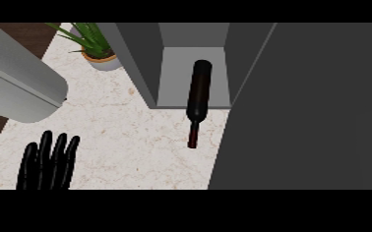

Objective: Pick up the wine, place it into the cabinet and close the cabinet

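The wine bottle [198, 93] is dark, with its thick body inside the grey cabinet [141, 64] and its red-tinged neck sticking out over the counter toward me. No hand touches it. The cabinet's door [298, 108] stands open as a big dark panel filling the right side. My left hand [47, 162] rests at the lower left, fingers straight and pointing up, well left of the bottle. The right hand does not show.
A potted green plant [98, 49] stands at the back left, beside the cabinet. A large rounded grey body [25, 83] juts in from the left edge. Pale speckled counter [138, 147] lies between the left hand and the bottle.
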Motion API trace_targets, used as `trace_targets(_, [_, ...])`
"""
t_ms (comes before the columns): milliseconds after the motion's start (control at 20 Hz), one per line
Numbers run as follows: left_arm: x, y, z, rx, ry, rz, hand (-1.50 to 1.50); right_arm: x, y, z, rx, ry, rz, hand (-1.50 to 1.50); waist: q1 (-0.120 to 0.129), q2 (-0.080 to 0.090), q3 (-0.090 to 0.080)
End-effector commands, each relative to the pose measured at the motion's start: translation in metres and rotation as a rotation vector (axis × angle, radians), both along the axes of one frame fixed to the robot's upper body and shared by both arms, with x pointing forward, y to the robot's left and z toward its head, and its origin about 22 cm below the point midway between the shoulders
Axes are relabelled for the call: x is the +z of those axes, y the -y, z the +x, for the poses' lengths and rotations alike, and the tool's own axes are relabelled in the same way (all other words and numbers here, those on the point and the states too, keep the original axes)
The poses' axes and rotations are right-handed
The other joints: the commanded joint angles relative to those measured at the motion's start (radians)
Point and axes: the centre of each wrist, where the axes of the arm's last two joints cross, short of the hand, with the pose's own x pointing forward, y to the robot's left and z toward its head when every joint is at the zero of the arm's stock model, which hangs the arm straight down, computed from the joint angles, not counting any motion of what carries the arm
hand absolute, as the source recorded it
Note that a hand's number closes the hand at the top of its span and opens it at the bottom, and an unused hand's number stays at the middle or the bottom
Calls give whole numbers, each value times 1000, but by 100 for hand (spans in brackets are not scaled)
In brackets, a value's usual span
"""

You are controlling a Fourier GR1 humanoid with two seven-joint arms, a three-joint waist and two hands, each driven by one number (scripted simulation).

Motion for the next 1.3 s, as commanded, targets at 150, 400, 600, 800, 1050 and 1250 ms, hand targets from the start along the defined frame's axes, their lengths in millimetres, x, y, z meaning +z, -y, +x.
trace_targets(150, [9,-39,-1,54,1,3,-150,25,-10,-45,224,86,22,150,-2,-3,0])
trace_targets(400, [20,-68,-2,52,24,24,-150,29,-36,-58,274,66,62,150,-2,-7,-2])
trace_targets(600, [18,-87,-1,38,-8,21,-150,30,-52,-69,283,46,101,150,-10,-14,-3])
trace_targets(800, [27,-93,12,44,2,9,-150,24,-73,-61,269,62,100,150,-6,-5,-2])
trace_targets(1050, [33,-100,7,15,-9,26,-150,21,-88,-57,225,111,114,150,7,-7,-2])
trace_targets(1250, [17,-104,9,19,-15,-15,-150,19,-110,-48,187,165,73,150,10,-3,-3])
